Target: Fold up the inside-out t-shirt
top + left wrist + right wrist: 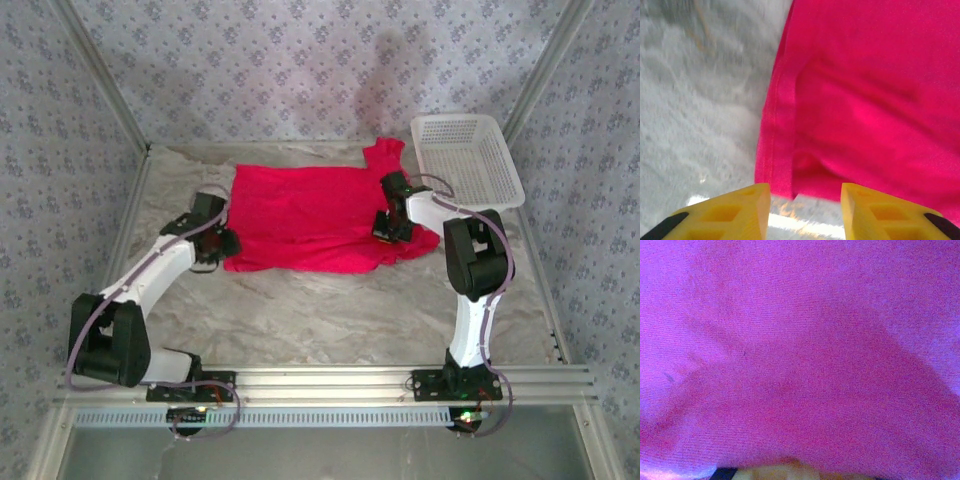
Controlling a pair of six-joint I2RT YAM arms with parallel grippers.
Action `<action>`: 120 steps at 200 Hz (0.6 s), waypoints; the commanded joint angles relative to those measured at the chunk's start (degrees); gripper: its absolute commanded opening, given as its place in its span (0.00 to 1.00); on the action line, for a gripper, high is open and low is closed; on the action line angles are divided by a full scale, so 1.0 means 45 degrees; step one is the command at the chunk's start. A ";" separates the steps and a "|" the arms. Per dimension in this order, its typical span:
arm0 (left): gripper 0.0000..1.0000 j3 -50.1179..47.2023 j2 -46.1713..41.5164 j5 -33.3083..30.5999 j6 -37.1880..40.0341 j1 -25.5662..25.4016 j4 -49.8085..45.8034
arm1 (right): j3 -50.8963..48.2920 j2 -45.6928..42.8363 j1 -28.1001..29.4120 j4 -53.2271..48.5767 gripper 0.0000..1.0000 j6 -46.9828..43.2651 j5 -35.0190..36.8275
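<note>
While the left gripper point(804, 194) gapes empty and the right gripper point(386, 227) sits shut, the limp, light t-shirt point(300, 220) probably wants pinching along its stitched edge.

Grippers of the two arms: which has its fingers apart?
The left gripper: its yellow fingers stand apart at the hem of the bright red cloth t-shirt; the right gripper is shut.

T-shirt point(300, 220) lies spread on counter point(330, 310), centre-far. Basket point(467, 160) sits at far right, just right of t-shirt. Left end effector point(222, 243) is at t-shirt's near-left edge. Right end effector point(385, 228) is on t-shirt's right side, before basket.
</note>
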 commanded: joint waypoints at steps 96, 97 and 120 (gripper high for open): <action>0.30 -0.0997 0.1785 -0.0539 0.0183 0.2334 0.0518 | -0.0423 0.0576 -0.0303 -0.0622 0.00 -0.0249 0.0021; 0.29 -0.1006 0.1772 -0.0535 0.0183 0.2356 0.0507 | -0.0423 0.0576 -0.0303 -0.0622 0.00 -0.0249 0.0021; 0.18 -0.0960 0.1180 -0.0301 0.0112 0.2699 0.0474 | -0.0389 0.0517 -0.0350 -0.0598 0.00 -0.0285 0.0060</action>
